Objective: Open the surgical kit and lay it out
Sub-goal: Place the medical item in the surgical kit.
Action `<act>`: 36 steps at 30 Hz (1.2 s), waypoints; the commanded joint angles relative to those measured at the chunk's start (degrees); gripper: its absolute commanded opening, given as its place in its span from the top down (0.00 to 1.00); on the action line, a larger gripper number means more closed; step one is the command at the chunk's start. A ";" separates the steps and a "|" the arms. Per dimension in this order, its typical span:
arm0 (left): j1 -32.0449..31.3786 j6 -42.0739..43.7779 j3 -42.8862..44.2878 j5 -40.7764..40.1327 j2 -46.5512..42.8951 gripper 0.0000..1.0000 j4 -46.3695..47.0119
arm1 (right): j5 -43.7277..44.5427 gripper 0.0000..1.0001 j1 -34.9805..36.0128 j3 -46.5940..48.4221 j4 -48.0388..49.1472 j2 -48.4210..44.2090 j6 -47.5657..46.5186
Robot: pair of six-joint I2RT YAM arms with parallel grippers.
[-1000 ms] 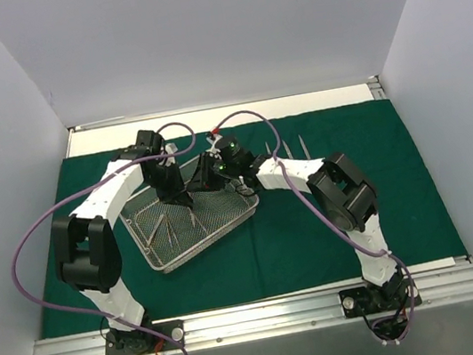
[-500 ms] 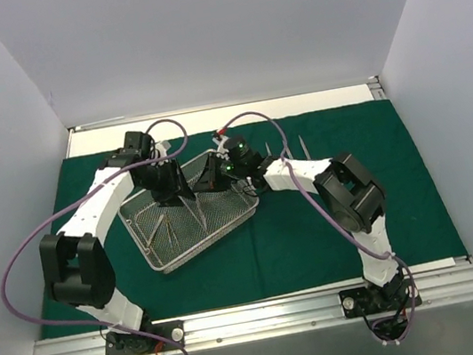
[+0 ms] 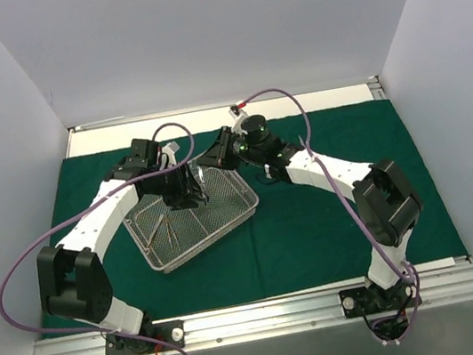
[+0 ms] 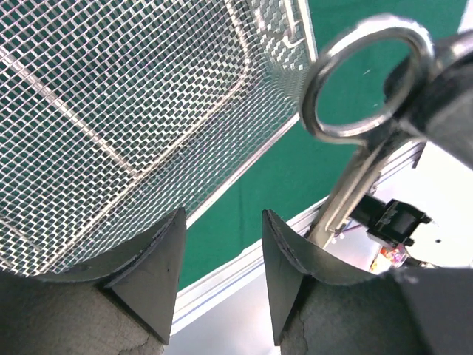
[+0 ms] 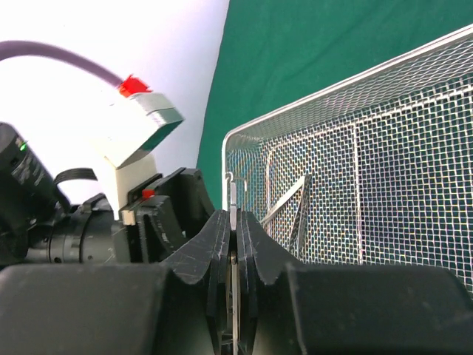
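**A:** Start at the left. What is the left gripper (image 3: 186,189) doing?

**B:** It hangs over the far part of the wire-mesh tray (image 3: 211,238). Its fingers are spread with nothing between them; the left wrist view shows only mesh and cloth in the gap.

**A:** And what lies in the tray?

**B:** A few slim instruments (image 3: 166,232) lie flat toward its left side, near of that gripper.

**A:** Where is the piece that matters now?

**B:** The scissor-handled instrument (image 4: 367,78) is just to the right of the left fingers, over the tray's far corner. Its ring handle shows clearly in the left wrist view, up and to the right of them. The left fingers do not touch it.

**A:** Who holds it?

**B:** The right gripper (image 3: 215,156). Its fingers are pressed together on the steel shank, and the right wrist view shows a thin strip of steel pinched between the pads.

**A:** How does its long axis lie?

**B:** Roughly crosswise to the right fingers, steep rather than flat, with the ring end free of the grip.

**A:** So the next move?

**B:** I judge it belongs to the right arm — lift it clear of the rim and carry it right, over the green cloth (image 3: 316,228), where there is bare room to lay it down flat.
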 commanded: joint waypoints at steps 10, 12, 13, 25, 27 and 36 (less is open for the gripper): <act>-0.42 -3.12 1.02 -3.61 -5.56 0.47 0.70 | 4.51 1.00 0.78 -2.46 -0.92 -5.88 0.20; -0.33 -3.20 1.28 -5.54 -6.17 0.45 0.17 | 4.59 1.00 0.69 -2.99 -1.28 -6.59 -0.42; -0.24 -3.29 1.37 -5.98 -6.44 0.45 0.16 | 4.77 1.00 0.78 -3.08 -2.06 -6.76 -0.68; -2.00 -3.73 0.93 0.08 -7.58 0.43 7.82 | 7.05 1.00 0.95 -0.62 -4.53 -5.53 -0.60; -2.09 -3.56 0.41 -0.63 -8.19 0.43 7.72 | 6.97 1.00 0.87 -0.09 -4.97 -5.09 -0.69; -3.14 -3.47 0.05 0.34 -6.79 0.43 7.55 | 7.58 1.00 0.78 0.79 -4.18 -5.27 0.72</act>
